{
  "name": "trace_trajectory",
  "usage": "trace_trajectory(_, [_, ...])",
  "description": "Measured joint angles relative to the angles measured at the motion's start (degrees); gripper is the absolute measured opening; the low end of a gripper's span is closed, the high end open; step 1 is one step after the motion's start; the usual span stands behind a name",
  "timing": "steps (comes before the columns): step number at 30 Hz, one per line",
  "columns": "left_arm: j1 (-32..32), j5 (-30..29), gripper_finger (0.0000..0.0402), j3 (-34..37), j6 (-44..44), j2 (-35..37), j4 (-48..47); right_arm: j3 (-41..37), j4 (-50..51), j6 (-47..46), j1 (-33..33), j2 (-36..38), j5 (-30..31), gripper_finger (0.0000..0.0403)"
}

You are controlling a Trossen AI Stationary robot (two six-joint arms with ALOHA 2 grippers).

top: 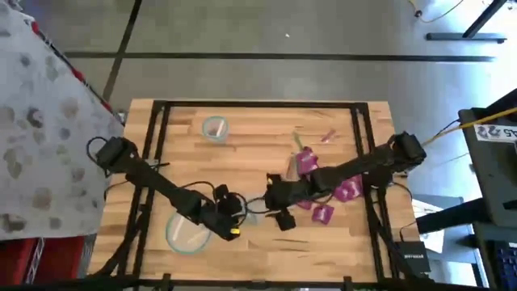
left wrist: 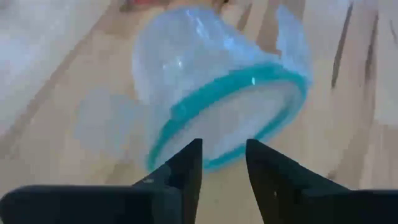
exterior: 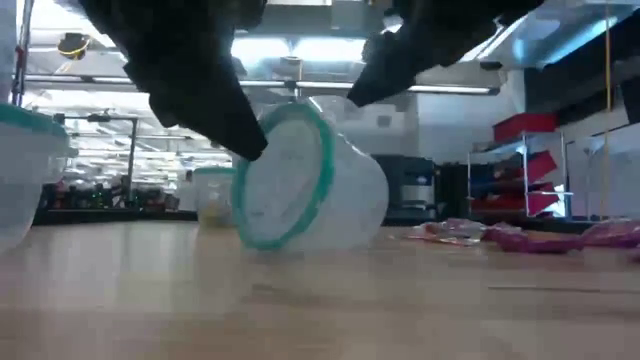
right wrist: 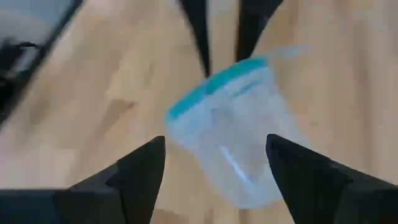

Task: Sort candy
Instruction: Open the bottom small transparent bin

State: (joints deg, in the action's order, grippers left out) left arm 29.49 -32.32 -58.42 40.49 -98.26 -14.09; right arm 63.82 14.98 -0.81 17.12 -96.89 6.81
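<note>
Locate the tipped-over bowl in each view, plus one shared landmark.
High: tipped bowl at table centre, mostly hidden between the two hands.
Low: centre, on its side, teal rim facing the camera.
Left wrist: centre, just past the left hand, whose fingers pinch its rim.
Right wrist: centre, between the open right hand's fingers.
Shared landmark: the teal rim.

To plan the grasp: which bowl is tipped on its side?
The bowl between both grippers; the other bowls stand upright.
</note>
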Motion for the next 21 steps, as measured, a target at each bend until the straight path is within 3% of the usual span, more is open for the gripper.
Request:
trace_trajectory(5, [-0.35, -0.32, 0.0107, 0.03, -0.31, 0.0, 0.15, -2.27, -0.18, 3.64, -1.17, -0.01, 6.59, 0.0266])
trace_trajectory(12, [-1.35, -1.78, 0.0107, 0.03, -0.46, 0.0, 0.43, -3.2, -4.52, 5.8, -2.63, -2.76, -0.48, 0.024])
trace_trajectory(21, [-2.98, -3.33, 0.0107, -2.0, -6.75, 0.09, 5.67, -3.28, -6.01, 4.22, -2.66, -6.71, -2.82, 0.02])
